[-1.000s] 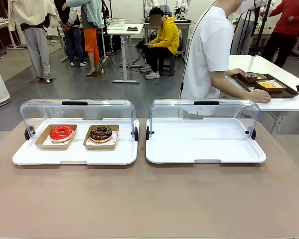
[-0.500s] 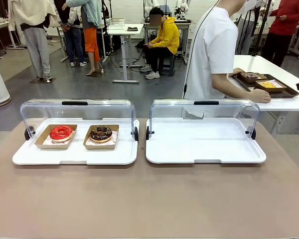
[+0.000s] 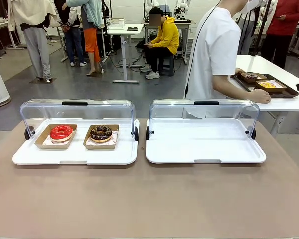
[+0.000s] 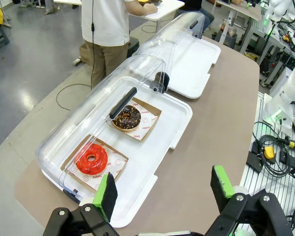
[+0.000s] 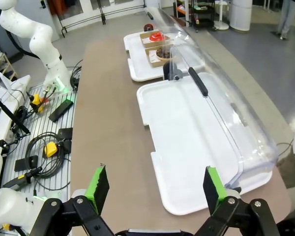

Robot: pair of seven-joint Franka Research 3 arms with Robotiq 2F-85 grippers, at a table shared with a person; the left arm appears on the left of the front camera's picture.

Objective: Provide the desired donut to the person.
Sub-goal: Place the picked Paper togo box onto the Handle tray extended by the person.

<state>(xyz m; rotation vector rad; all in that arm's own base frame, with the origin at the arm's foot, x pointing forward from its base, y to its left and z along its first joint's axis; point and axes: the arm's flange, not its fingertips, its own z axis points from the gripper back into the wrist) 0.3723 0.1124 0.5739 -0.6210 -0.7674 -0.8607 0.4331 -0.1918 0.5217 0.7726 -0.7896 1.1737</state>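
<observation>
While the red donut (image 3: 61,132) and the chocolate donut (image 3: 100,133) are kept in cardboard trays on the left white tray (image 3: 74,157), the person (image 3: 217,50) is turned toward a side table. Both the left gripper (image 4: 163,189) and right gripper (image 5: 156,187) are held wide apart, with nothing gripped.

front: faces person across table | wrists: high, looking down | shared: trays (image 3: 74,155)
</observation>
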